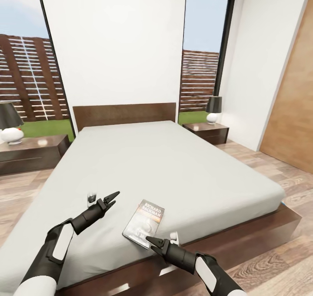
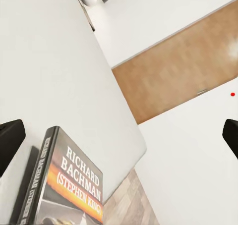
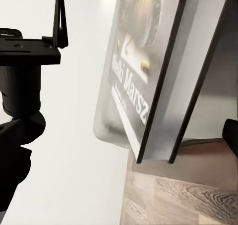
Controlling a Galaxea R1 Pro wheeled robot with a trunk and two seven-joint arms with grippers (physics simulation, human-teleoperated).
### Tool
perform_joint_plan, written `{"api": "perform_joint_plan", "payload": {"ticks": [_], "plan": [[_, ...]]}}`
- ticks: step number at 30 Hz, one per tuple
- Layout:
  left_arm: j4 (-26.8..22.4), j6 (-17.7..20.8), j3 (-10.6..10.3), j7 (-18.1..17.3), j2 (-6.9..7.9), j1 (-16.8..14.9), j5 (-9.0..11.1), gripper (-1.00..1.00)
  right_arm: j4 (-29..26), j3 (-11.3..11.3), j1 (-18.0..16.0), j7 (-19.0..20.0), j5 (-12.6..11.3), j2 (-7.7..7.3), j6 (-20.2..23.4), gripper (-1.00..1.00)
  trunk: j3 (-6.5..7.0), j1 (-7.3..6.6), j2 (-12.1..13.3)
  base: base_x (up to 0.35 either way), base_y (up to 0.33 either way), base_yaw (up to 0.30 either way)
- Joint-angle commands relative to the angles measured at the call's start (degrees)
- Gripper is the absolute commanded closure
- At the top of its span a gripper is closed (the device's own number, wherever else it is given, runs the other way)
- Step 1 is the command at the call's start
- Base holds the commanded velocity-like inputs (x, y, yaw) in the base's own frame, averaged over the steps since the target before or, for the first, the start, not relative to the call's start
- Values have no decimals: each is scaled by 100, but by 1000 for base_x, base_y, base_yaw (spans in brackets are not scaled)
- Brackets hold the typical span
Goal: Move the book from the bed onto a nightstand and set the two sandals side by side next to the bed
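Both arms are reaching over the near edge of the bed, its smooth pale-grey mattress lying flat on a dark wooden base. Right gripper is touching the near end of the book, whether its fingers are apart or together cannot be told; left gripper is hovering left of the book, fingers apart. Thin and glossy, the paperback is lying flat near the mattress's near edge, white "Richard Bachman" lettering over an orange band. Wide bare mattress is stretching beyond toward the headboard. Two dark nightstands, left and right, are carrying lamps.
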Motion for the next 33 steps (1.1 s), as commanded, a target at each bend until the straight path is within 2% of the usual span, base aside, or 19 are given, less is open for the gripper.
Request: {"api": "perform_joint_plan", "payload": {"ticks": [1,33], "plan": [[1,36,6,-7,-1,-4,20,-100,-1,18,-3,-6,-54,-3,45,-100,-6,1,-2,150,0,0],[1,36,14,-8,-1,-4,20,-100,-1,18,-3,-6,-52,-3,45,-100,-6,1,-2,11,0,0]]}}
